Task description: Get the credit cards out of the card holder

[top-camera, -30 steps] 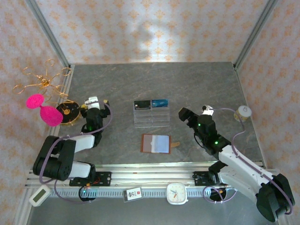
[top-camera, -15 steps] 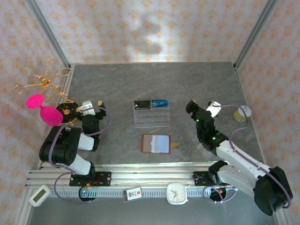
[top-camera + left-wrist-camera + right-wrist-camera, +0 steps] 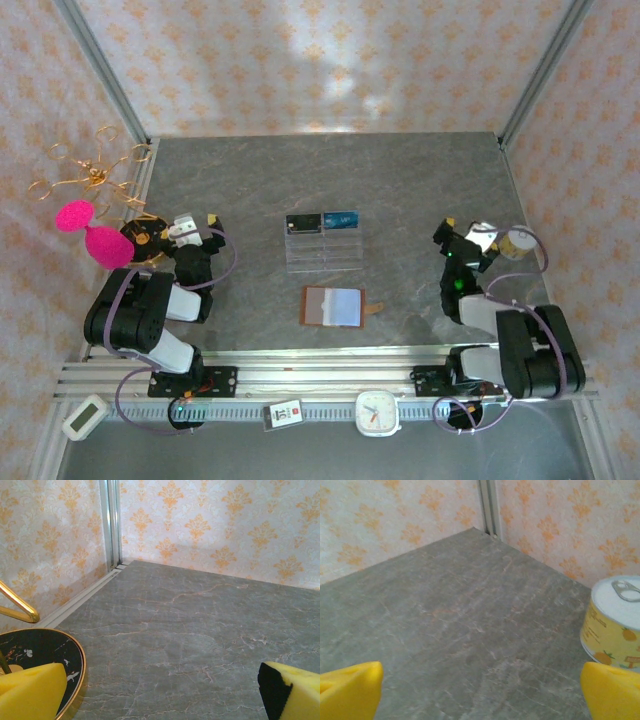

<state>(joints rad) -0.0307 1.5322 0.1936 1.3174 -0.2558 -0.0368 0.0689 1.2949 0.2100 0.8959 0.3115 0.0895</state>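
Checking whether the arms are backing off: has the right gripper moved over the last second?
Yes. The right gripper has moved to the right, away from the clear tray and close to the can.

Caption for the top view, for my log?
Card holder open mid-table, credit cards in the clear tray behind it, left gripper and right gripper open at the sides.

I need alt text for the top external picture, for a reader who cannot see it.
An open brown wallet lies on a grey table; behind it, a clear tray holds a black card and a blue card. The left arm and right arm sit folded at the sides.
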